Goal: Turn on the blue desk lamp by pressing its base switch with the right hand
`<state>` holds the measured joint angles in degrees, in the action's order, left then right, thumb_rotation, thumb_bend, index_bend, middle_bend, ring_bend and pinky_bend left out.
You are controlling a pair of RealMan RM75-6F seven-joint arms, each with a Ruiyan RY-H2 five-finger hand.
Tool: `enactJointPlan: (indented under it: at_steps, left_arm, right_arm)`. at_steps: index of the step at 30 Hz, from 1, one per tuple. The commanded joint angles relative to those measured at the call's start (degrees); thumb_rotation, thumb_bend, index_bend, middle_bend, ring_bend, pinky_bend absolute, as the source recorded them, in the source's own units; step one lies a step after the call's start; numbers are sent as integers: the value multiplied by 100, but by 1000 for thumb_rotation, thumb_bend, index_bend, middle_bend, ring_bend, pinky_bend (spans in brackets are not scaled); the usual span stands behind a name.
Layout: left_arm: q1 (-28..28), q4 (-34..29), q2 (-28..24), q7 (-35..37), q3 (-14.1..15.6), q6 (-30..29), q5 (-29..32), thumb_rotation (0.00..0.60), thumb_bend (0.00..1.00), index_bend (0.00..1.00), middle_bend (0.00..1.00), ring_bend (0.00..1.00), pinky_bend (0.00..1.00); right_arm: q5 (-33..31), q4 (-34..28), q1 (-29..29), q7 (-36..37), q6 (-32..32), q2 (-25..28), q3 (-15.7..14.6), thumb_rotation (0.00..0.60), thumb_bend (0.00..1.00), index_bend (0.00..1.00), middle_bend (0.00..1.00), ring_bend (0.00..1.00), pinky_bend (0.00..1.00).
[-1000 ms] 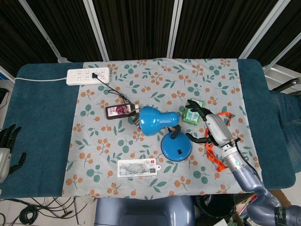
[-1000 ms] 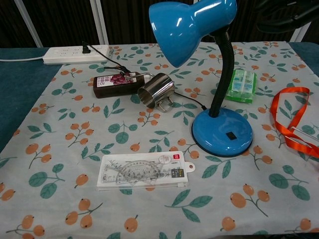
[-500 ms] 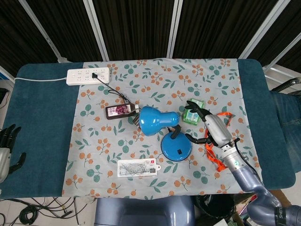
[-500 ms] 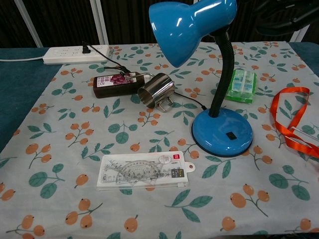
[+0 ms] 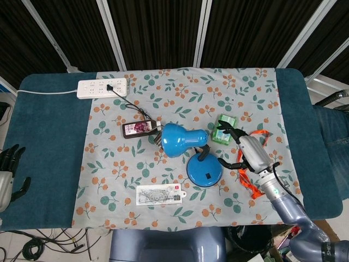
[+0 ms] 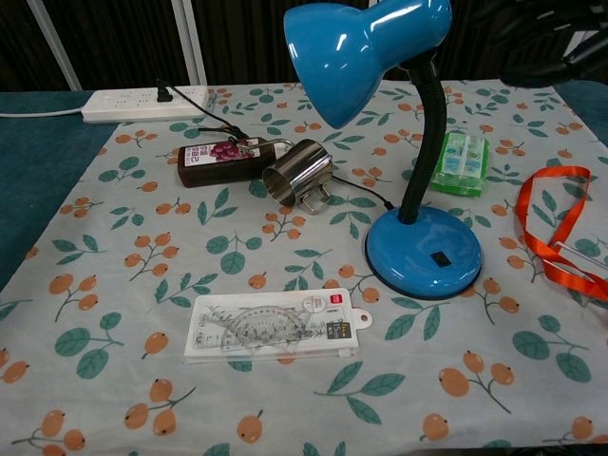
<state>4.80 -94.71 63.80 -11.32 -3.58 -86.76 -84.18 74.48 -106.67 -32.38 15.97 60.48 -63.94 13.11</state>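
beside the lamp base (image 5: 204,171), right hand (image 5: 248,152) has edged back.

Even overhead lighting, both views sharp; soft short shadows. Glare spots on the blue lamp shade (image 6: 366,43) (chest view). Background dark.
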Motion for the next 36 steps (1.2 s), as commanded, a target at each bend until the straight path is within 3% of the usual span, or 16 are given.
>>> enactJointPlan:
  at_steps: [1, 10, 16, 23, 36]
  left_arm:
    - [3, -1, 0, -15, 7, 8, -5, 600, 371, 73, 42, 67, 0]
    - [8, -13, 7, -38, 7, 11, -5, 600, 371, 73, 43, 67, 0]
    - [10, -21, 13, -59, 5, 21, 13, 600, 371, 73, 43, 67, 0]
    - [12, -25, 18, -64, -5, 19, 27, 600, 371, 73, 43, 67, 0]
    - [23, -17, -3, -21, -13, 49, 53, 600, 371, 71, 42, 67, 0]
  right_arm:
    - [107, 12, 91, -309, -101, 159, -253, 600, 287, 15, 204, 290, 199]
    - [469, -76, 391, -296, -244, 338, -838, 600, 455, 19, 463, 547, 439]
    - [694, 95, 703, -432, -13, -8, -1199, 600, 536, 79, 620, 689, 616]
    - [753, 451, 793, -769, -3, -558, -1367, 600, 610, 92, 659, 728, 642]
    - [516, 880, 766, -1623, -148, -1409, -1402, 600, 614, 118, 666, 733, 643]
